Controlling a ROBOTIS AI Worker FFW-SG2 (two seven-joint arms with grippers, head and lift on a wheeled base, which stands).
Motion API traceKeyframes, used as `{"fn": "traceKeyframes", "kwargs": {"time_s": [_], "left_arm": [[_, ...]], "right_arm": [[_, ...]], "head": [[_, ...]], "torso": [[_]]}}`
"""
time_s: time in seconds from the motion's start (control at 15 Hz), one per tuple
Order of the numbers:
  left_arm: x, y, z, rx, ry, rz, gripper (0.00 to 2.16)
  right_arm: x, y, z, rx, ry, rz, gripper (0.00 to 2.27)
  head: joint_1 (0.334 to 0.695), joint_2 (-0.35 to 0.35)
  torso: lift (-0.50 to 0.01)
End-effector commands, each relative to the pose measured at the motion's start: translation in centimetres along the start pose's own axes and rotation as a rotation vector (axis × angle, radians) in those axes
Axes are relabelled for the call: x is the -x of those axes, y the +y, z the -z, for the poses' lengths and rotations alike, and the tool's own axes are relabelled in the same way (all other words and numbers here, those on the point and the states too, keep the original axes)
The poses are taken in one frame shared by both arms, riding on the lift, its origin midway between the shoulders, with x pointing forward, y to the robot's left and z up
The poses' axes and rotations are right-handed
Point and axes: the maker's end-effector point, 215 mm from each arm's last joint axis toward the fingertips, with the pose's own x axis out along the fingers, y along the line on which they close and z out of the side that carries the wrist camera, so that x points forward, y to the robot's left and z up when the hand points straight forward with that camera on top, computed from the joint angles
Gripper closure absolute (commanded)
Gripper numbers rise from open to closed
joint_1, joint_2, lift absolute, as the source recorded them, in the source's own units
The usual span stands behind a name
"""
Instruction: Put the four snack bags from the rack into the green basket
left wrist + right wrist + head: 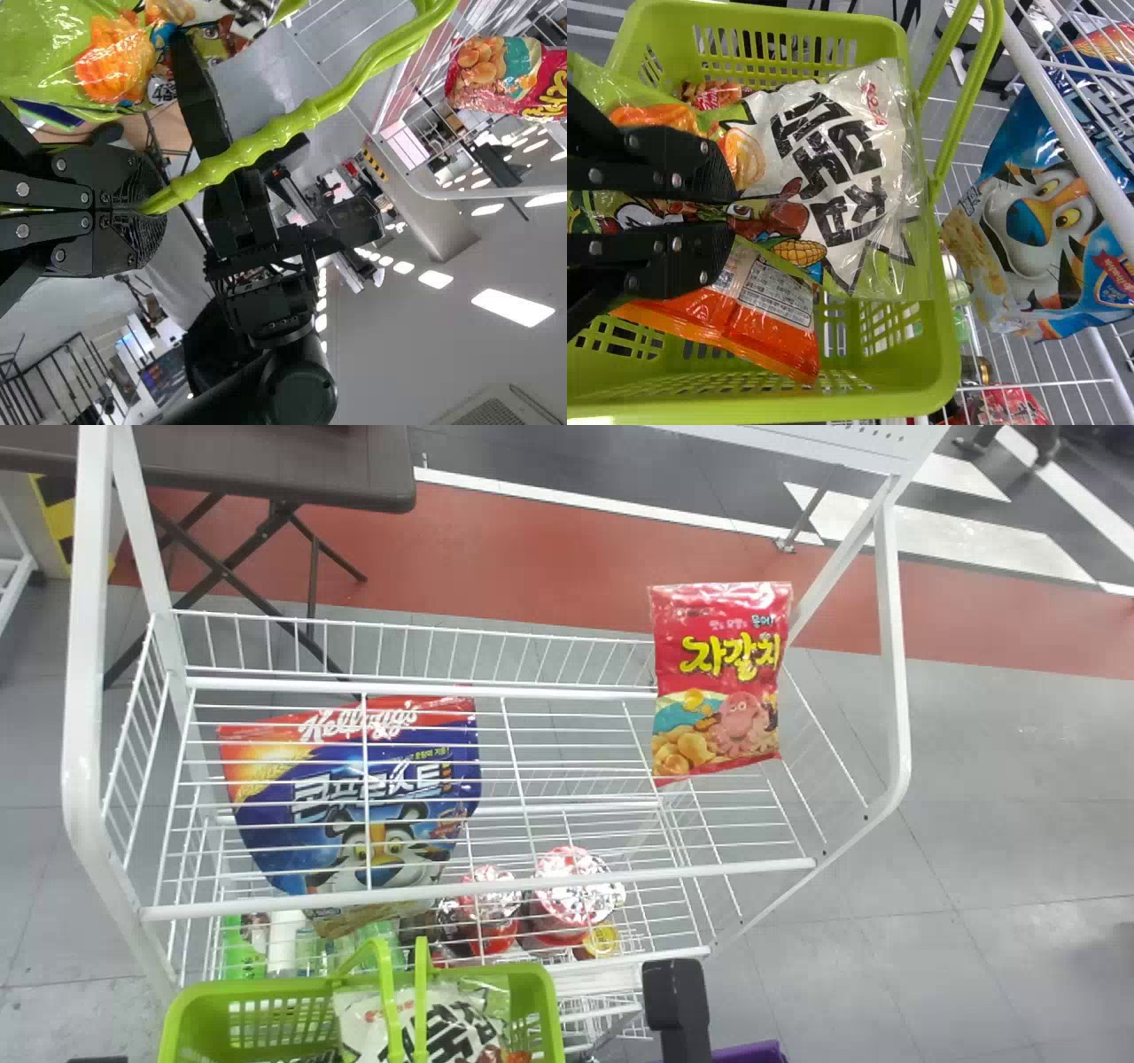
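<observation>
Here, the green basket [943, 359] holds a glossy, crinkled white-and-green bag [833, 168], being released by the right gripper [731, 212], overlapping an orange bag [775, 310]; the left gripper [155, 210] grips its handle [266, 137]. A red bag [719, 682] stands upright in the rack [753, 866]; wires partly hide a blue bag [354, 779].

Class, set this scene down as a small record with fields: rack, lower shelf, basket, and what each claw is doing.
Rack: blue bag toward the robot's left, red bag at the right end
Lower shelf: foil-topped containers
Basket: green, orange bag inside
Left claw: shut on the basket's handle
Right claw: letting go of the white-and-green bag over the basket
</observation>
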Motion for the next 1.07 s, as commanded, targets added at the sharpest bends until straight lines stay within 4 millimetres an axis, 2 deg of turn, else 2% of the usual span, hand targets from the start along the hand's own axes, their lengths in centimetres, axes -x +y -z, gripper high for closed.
{"fn": "traceKeyframes", "kwargs": {"time_s": [0.0, 0.07, 0.2, 0.4, 0.67, 0.8, 1.0], "left_arm": [[-0.2, -0.1, 0.0, 0.000, 0.001, 0.002, 2.03], [-0.2, -0.1, 0.0, -0.002, 0.001, 0.002, 2.03], [-0.1, 0.0, 0.0, -0.002, 0.002, 0.000, 2.03], [-0.1, 0.0, 0.0, -0.002, 0.002, -0.002, 2.03], [0.1, 0.0, 0.1, 0.004, 0.000, -0.003, 2.03], [0.0, 0.0, 0.0, -0.001, 0.001, -0.006, 2.03], [-0.2, 0.0, 0.1, 0.000, 0.006, -0.004, 2.03]], "right_arm": [[0.7, -1.5, -0.9, 0.003, -0.022, 0.030, 0.04], [0.9, -2.0, -1.0, 0.003, -0.023, 0.042, 0.06], [1.4, -2.8, -2.6, 0.021, -0.076, 0.059, 0.06], [2.6, -3.3, -6.3, 0.075, -0.187, 0.076, 0.06], [4.4, -4.0, -10.1, 0.129, -0.307, 0.102, 0.06], [6.2, -3.7, -14.1, 0.202, -0.441, 0.115, 0.06], [10.5, -2.6, -22.2, 0.353, -0.723, 0.157, 0.06]], "head": [[0.695, -0.350], [0.695, -0.350], [0.695, -0.350], [0.695, -0.350], [0.695, -0.350], [0.695, -0.350], [0.695, -0.350]], "torso": [[-0.007], [-0.007], [-0.007], [-0.007], [-0.007], [-0.007], [-0.007]]}}
